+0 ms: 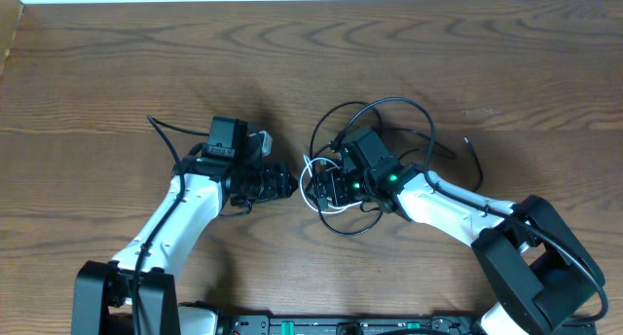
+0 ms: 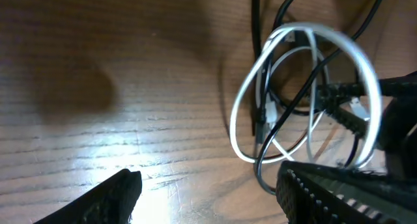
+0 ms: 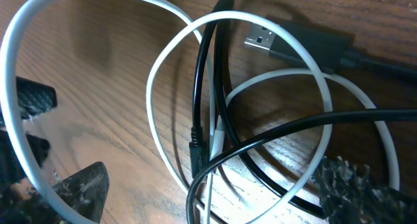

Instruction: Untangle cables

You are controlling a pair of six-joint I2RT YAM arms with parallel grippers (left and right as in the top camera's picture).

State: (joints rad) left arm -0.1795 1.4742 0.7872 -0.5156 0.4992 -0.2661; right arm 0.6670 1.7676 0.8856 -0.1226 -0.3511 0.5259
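The left end effector (image 1: 280,182) stands low over the bench (image 1: 117,62), with its tips pointing to the right, toward the tangle. In the left wrist view its fingers (image 2: 114,198) are partly open and mostly bare wood lies between them, so it holds nothing. Just ahead of it, more on the side of its right finger, the white cable (image 2: 306,32) makes several curved loops. Thin black cables (image 2: 255,68) pass through these loops and cross them.

The whole knot of cables lies where the two end effectors meet. They face each other and are near.

The right end effector (image 1: 326,187) is directly over the knot. In the right wrist view its fingers (image 3: 81,191) are spread wide. The white loops and the black cables lie on the bench in the gap between them, but the fingers do not press on any of them. A black plug (image 3: 264,36) with a silver USB tip rests ahead of this end effector, just beside a white loop. Behind and beside the right end effector the black cables open into large loops on the bench. One loose black end (image 1: 468,140) lies well apart from it, on the far side.
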